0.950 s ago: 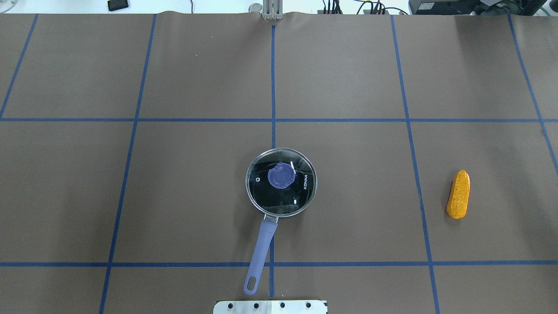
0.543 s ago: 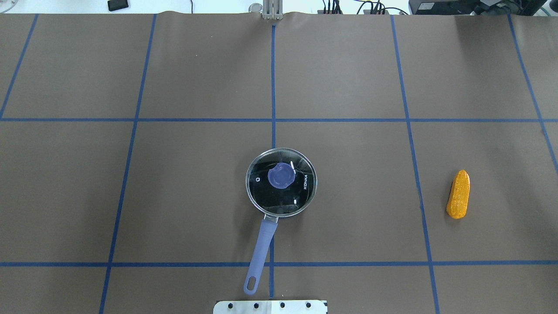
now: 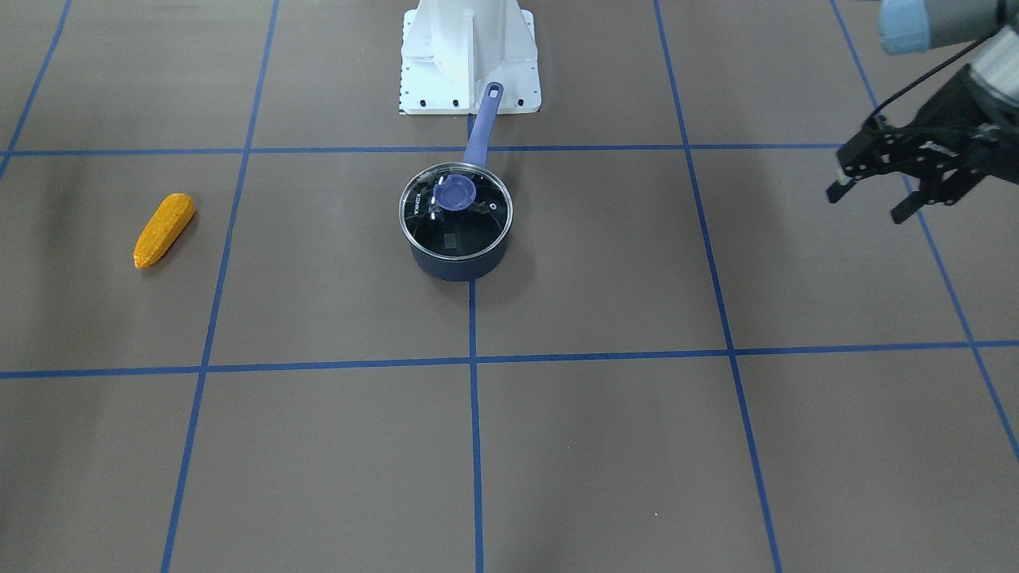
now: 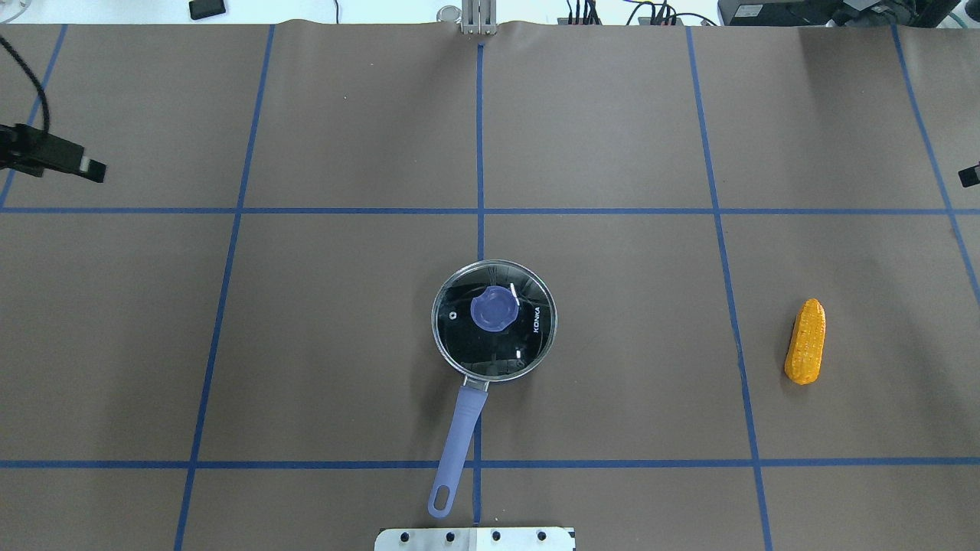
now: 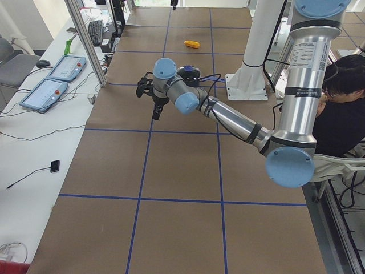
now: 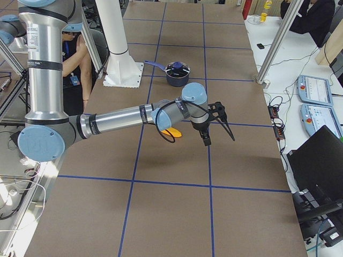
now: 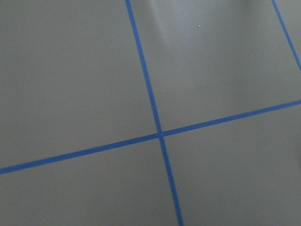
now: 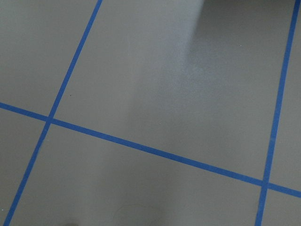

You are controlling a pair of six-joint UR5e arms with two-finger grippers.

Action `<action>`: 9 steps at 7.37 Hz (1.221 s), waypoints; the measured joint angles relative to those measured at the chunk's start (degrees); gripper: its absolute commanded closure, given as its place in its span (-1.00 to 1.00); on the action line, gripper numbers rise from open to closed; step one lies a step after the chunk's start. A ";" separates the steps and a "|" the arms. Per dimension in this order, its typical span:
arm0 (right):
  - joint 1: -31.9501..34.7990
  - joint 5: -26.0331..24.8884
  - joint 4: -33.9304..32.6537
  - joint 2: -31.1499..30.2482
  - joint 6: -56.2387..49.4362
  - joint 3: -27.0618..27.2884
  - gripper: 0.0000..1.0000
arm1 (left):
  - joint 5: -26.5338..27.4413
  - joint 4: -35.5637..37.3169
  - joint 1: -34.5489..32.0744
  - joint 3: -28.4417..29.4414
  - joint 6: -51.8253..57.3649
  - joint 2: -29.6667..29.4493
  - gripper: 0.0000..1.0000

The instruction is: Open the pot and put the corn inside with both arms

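Note:
The dark navy pot (image 4: 468,366) stands mid-table with its glass lid (image 4: 528,337) on, the lavender knob (image 4: 494,308) on top and the handle (image 4: 459,440) towards the base. It also shows in the front view (image 3: 458,267). The corn (image 4: 805,340) lies on the mat far to the pot's right, but to its left in the front view (image 3: 163,229). My left gripper (image 3: 866,204) is open and empty, high over the table's left side, far from the pot. My right gripper (image 6: 202,132) hovers near the corn (image 6: 172,133) with fingers spread and empty; only its tip (image 4: 971,176) shows overhead.
The white base plinth (image 3: 470,56) stands just behind the pot handle's end. Blue tape lines grid the brown mat. Operators (image 5: 342,103) sit beside the robot (image 6: 75,59). Both wrist views show only bare mat and tape.
Both grippers have come into the overhead view, the left at the left edge and the right's tip at the right edge. The pot, lid and corn have not moved.

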 measured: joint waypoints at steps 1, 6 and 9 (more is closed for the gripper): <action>-0.15 -0.04 0.03 0.01 0.11 -0.01 -1.00 | 4.42 5.28 6.18 -0.43 -6.70 -5.76 -0.98; -0.22 -0.10 0.12 -0.27 0.16 -0.08 -1.00 | 22.59 27.67 30.73 9.60 -25.21 -36.75 -0.99; -0.23 -0.38 0.13 -0.33 0.16 -0.11 -1.00 | 27.33 27.76 35.84 20.41 -27.80 -45.74 -0.99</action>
